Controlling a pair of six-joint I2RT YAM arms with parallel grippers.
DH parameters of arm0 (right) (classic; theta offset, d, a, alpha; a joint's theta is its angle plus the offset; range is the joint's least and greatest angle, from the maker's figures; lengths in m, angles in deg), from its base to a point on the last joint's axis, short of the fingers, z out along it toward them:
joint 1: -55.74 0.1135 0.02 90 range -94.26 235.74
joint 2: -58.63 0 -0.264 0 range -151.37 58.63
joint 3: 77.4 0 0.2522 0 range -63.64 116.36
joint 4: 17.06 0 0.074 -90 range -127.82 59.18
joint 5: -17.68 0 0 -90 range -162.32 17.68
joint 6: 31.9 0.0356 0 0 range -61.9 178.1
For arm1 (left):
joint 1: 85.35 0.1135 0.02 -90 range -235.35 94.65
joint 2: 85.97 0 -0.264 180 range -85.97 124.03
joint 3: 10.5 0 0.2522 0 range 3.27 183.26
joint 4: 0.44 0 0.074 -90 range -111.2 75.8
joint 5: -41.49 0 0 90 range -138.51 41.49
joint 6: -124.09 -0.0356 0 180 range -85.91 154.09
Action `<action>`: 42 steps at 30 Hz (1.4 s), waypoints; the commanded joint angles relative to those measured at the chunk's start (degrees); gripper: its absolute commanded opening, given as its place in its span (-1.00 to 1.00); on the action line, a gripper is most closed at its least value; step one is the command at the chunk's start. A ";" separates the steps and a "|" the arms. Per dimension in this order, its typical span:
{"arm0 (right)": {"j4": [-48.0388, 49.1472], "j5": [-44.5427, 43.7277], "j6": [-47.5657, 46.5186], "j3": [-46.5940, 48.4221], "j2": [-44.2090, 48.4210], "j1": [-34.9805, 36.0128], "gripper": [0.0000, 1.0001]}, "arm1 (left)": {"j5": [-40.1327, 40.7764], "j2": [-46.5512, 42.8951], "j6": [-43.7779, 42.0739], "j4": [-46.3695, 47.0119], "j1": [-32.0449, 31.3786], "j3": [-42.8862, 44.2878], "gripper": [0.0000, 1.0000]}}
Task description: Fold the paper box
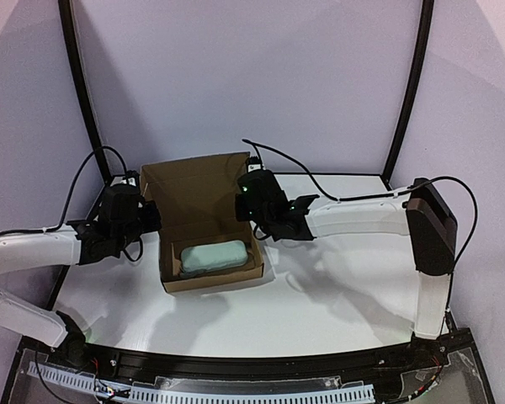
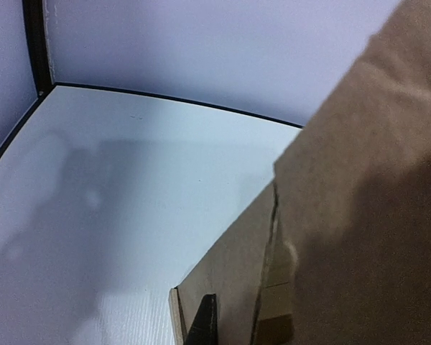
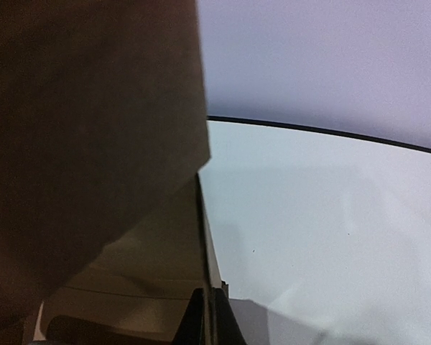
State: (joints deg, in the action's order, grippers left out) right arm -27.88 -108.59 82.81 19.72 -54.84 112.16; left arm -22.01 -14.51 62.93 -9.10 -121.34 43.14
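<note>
The paper box point(image 1: 209, 281) stands at the table's middle as a shallow brown tray with its lid flap point(image 1: 194, 187) raised at the back. A pale grey-green oblong object point(image 1: 213, 256) lies inside. My left gripper point(image 1: 152, 220) is at the box's left side. In the left wrist view one dark finger point(image 2: 205, 323) lies against a cardboard panel point(image 2: 237, 266) near its edge, and the other finger is hidden. My right gripper point(image 1: 252, 212) is at the right side, where its two fingertips point(image 3: 210, 296) pinch the thin upper edge of the box's wall point(image 3: 129, 237).
The white table point(image 1: 345, 295) is bounded by a black line at the back and by curved black frame posts point(image 1: 77, 84) on both sides. Cables point(image 1: 303, 172) run from both wrists back along the arms.
</note>
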 commanded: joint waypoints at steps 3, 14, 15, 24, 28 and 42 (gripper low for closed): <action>-5.15 10.23 -1.00 -3.64 -1.84 2.81 -1.00 | -5.44 3.57 2.81 -0.13 -5.17 -0.54 -0.96; 0.52 11.38 -2.79 -9.09 -0.01 2.74 -1.00 | -6.14 -0.50 1.18 2.62 -6.64 -8.13 -0.98; 1.61 11.69 -2.93 -9.75 0.24 2.75 -1.00 | -5.94 -0.94 1.01 3.12 -6.90 -8.93 -0.98; 7.63 12.77 -3.98 -14.19 -0.14 3.44 -1.00 | -4.22 -0.17 1.44 7.33 -9.05 -12.55 -0.98; 10.41 12.27 -4.42 -16.49 -0.75 3.86 -1.00 | -2.02 0.63 1.69 9.27 -10.75 -14.05 -0.98; 24.65 8.42 -5.89 -26.61 -2.29 5.62 -1.00 | 1.31 3.05 2.41 17.21 -15.17 -19.98 -0.92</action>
State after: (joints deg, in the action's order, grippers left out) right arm 3.73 -108.22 76.77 -1.60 -52.26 114.04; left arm -9.96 -15.66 62.84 12.96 -132.90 26.20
